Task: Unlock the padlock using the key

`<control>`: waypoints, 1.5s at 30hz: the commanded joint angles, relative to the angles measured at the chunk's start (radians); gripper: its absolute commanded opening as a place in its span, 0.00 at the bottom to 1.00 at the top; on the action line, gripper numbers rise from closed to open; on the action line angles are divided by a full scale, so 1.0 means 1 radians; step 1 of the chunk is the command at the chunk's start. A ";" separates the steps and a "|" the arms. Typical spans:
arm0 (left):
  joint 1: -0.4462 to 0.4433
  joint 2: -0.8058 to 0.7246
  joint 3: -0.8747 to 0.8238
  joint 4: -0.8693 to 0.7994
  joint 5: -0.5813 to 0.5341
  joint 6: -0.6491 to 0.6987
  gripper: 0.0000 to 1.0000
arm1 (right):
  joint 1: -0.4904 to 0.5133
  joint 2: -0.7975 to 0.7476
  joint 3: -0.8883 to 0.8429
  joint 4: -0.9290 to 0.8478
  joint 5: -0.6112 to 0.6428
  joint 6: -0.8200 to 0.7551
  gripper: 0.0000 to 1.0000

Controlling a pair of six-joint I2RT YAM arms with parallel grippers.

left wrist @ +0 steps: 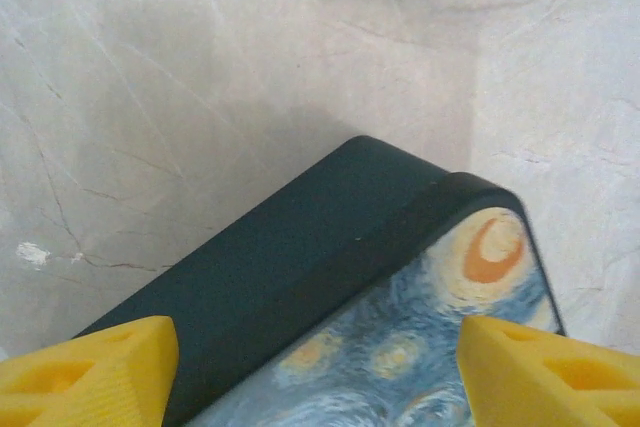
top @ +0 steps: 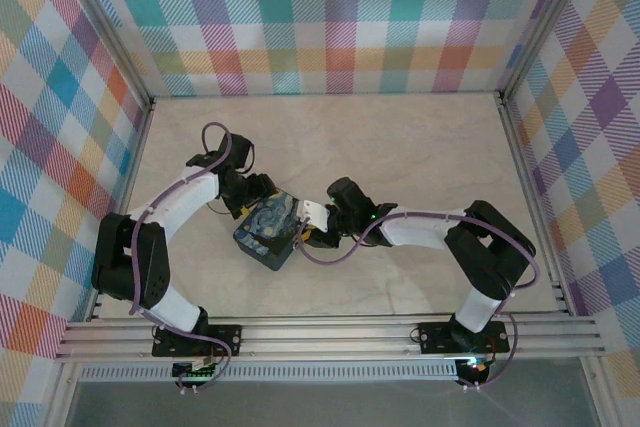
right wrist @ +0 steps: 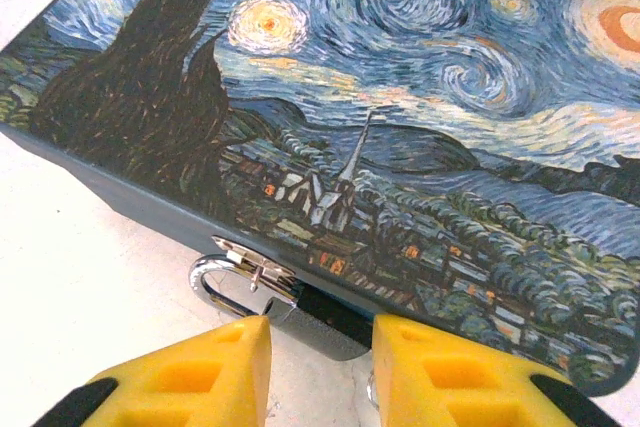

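Silver shackle of the padlock [right wrist: 203, 277] was seen hooked through the hasp on the box [right wrist: 400, 97], its long axis apparently laid along the box's front edge, dark body between the right gripper [right wrist: 320, 347] fingers. Whether those jaws were clenched on it could not be told. The left gripper [left wrist: 315, 372], farther off, was spread across the box's corner, its contact uncertain

Box [right wrist: 400, 97] lid is a printed painting with a slight gloss, sides smooth matt dark blue. Padlock [right wrist: 198, 282] shackle and hasp [right wrist: 258, 275] are shiny polished metal. Right gripper [right wrist: 320, 372] fingertips [right wrist: 200, 377] look like matt yellow plastic, faintly ridged. Tabletop [left wrist: 200, 67] is smooth, pale, marble-look. Plaid walls [top: 330, 7] look matt.
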 commanded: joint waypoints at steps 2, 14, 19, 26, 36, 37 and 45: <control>0.002 -0.059 0.037 -0.093 -0.084 0.043 0.74 | -0.012 0.007 0.071 -0.110 -0.043 0.044 0.33; -0.004 -0.146 -0.091 -0.126 -0.156 0.058 0.77 | -0.015 0.177 0.271 -0.079 -0.020 0.337 0.34; -0.004 -0.140 -0.077 -0.127 -0.153 0.066 0.77 | -0.019 0.241 0.355 -0.056 -0.061 0.381 0.35; -0.004 -0.103 -0.072 -0.105 -0.140 0.067 0.77 | -0.061 0.104 0.209 -0.022 -0.091 0.351 0.45; -0.004 -0.073 -0.064 -0.098 -0.146 0.067 0.77 | -0.141 0.156 0.132 0.043 -0.210 0.565 0.52; -0.004 -0.069 -0.060 -0.101 -0.145 0.066 0.77 | -0.141 0.173 0.132 0.063 -0.213 0.587 0.52; -0.004 -0.065 -0.048 -0.105 -0.128 0.062 0.77 | -0.122 0.241 0.131 0.147 -0.248 0.648 0.55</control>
